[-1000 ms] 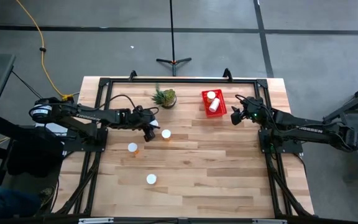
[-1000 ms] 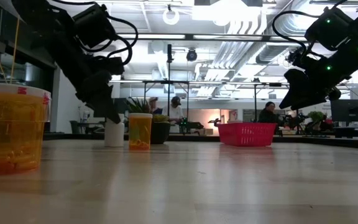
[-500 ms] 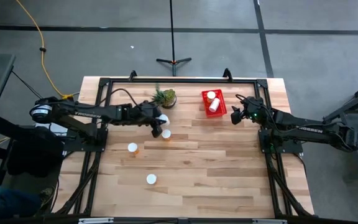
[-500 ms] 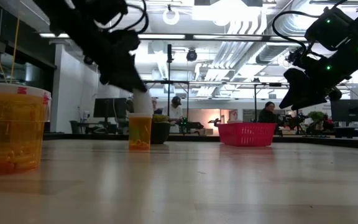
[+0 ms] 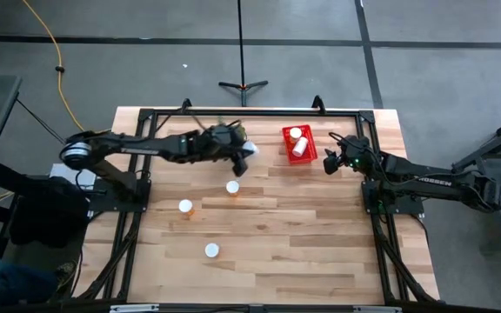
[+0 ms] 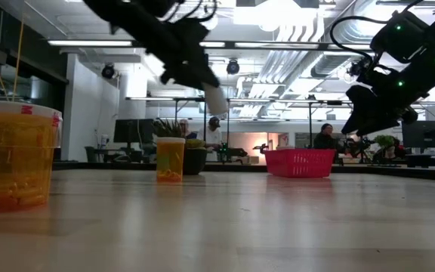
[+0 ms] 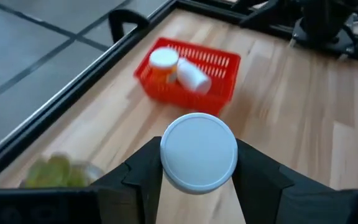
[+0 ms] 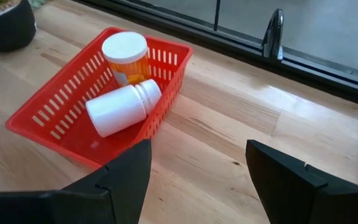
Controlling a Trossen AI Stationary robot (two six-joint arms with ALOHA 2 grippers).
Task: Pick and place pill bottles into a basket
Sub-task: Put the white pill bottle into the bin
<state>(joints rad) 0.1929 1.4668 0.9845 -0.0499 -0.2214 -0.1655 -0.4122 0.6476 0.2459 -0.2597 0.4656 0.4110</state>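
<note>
Since a second ago, swung from beside the near bottles up and across toward the basket (image 5: 298, 142), left gripper (image 5: 243, 154) now airborne, level with the plant (image 7: 53, 172) and partway to the target. Pinching a pill bottle (image 7: 199, 152) between both fingers, white cap facing the wrist camera, the bottle tilted in the low view (image 6: 216, 98) and well clear of the tabletop.

Ahead of that hand: basket with two bottles already inside, one upright (image 8: 125, 55), one lying on its side (image 8: 120, 107). Behind and below it: three bottles on the wood, the closest (image 5: 232, 187) just back of the gripper, the other two (image 5: 185, 206) (image 5: 211, 250) farther off.

Right gripper (image 8: 197, 180) parked just beside the basket's far side, fingers spread and holding nothing.

Step in hand, by the look of it: carry phase of the third bottle. Next move calls for finishing the traverse until centred over the basket's open part, away from the lying bottle, lowering inside the red walls, then releasing. Risk: dropping from height onto the resting bottles and bouncing out.
</note>
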